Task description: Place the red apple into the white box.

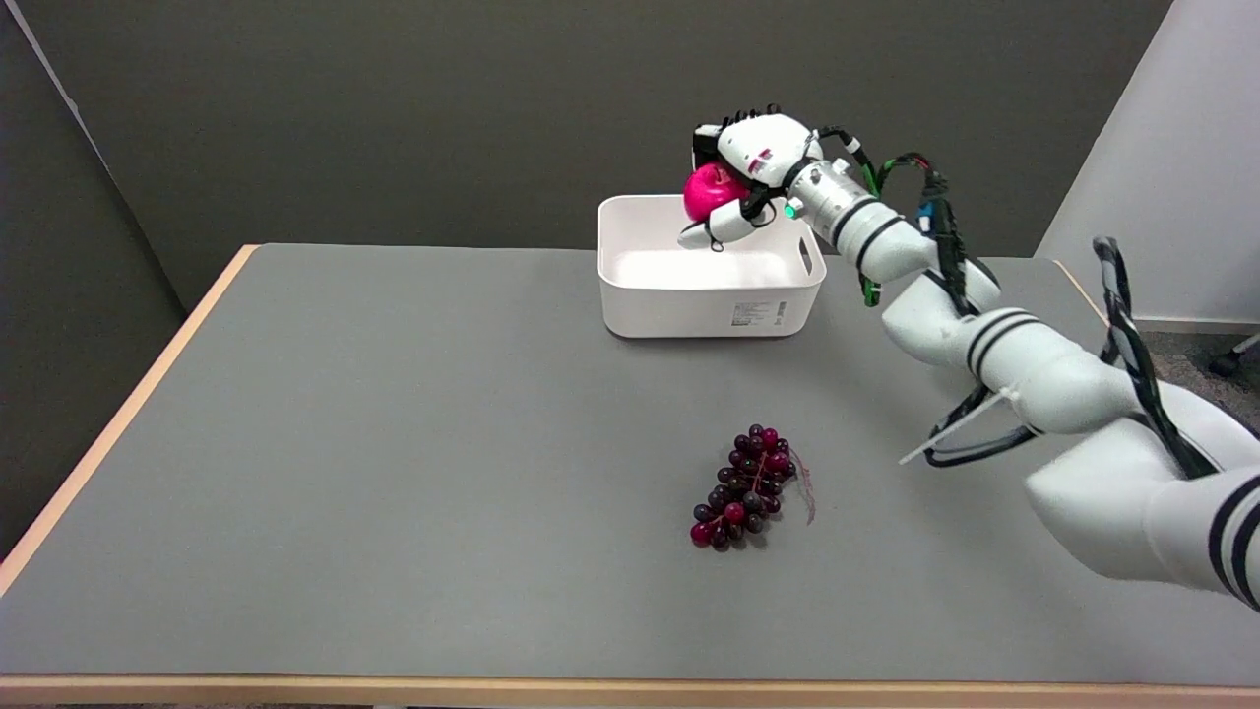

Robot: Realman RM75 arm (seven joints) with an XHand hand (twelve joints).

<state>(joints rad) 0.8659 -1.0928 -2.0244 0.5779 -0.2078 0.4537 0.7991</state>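
The red apple [707, 190] hangs in the air above the middle of the white box [689, 305]. My right hand [745, 167] grips it from above and behind, with its thumb under the fruit. The box stands open-topped at the back middle of the grey table, and its inside shows nothing else. My right arm stretches in from the lower right, over the box's right rim.
A bunch of dark red grapes [746, 486] lies on the grey table [394, 443] in front of the box, nearer the front edge. A grey wall stands just behind the box. A pale wall panel rises at the far right.
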